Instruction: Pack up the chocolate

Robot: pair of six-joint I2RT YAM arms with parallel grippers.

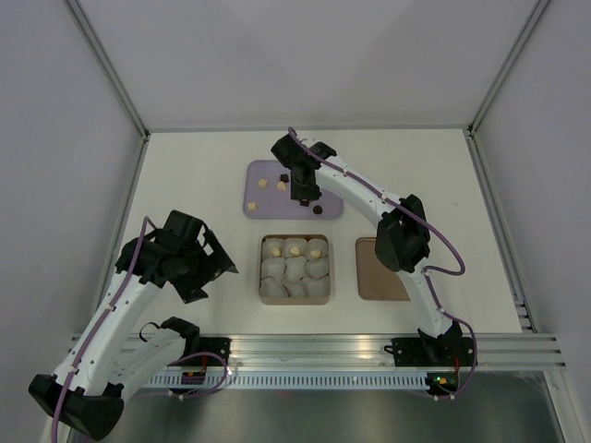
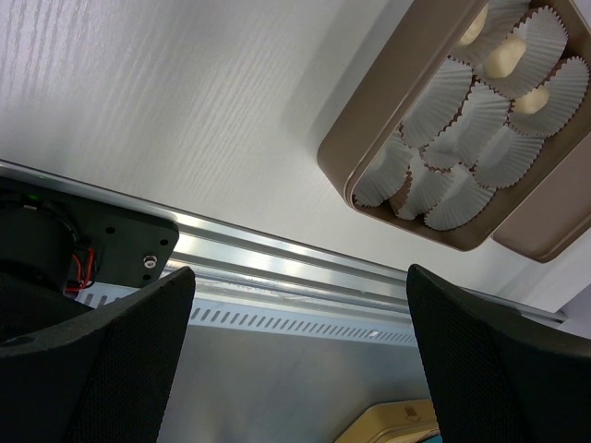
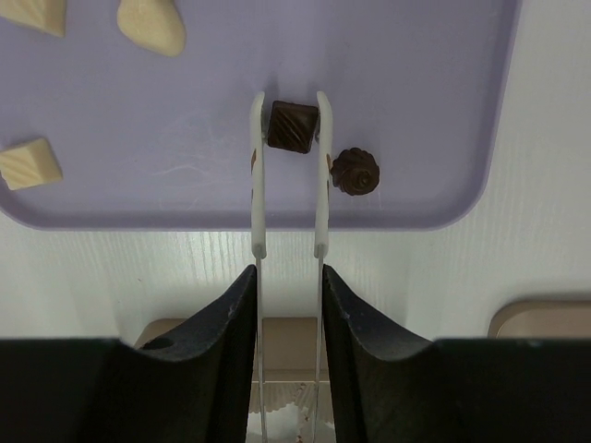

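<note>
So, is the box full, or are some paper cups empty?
The box is partly full: only the far-row paper cups hold tan chocolates; the rest look empty.

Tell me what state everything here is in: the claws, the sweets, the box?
Right claw, closing on the dark square chocolate.
Left claw, open and empty.
Round dark chocolate, loose on the purple tray.
Pale chocolates, three loose on the tray.
Box, open, three paper cups filled, the rest empty.
Lid, off, lying flat beside the box.
</note>
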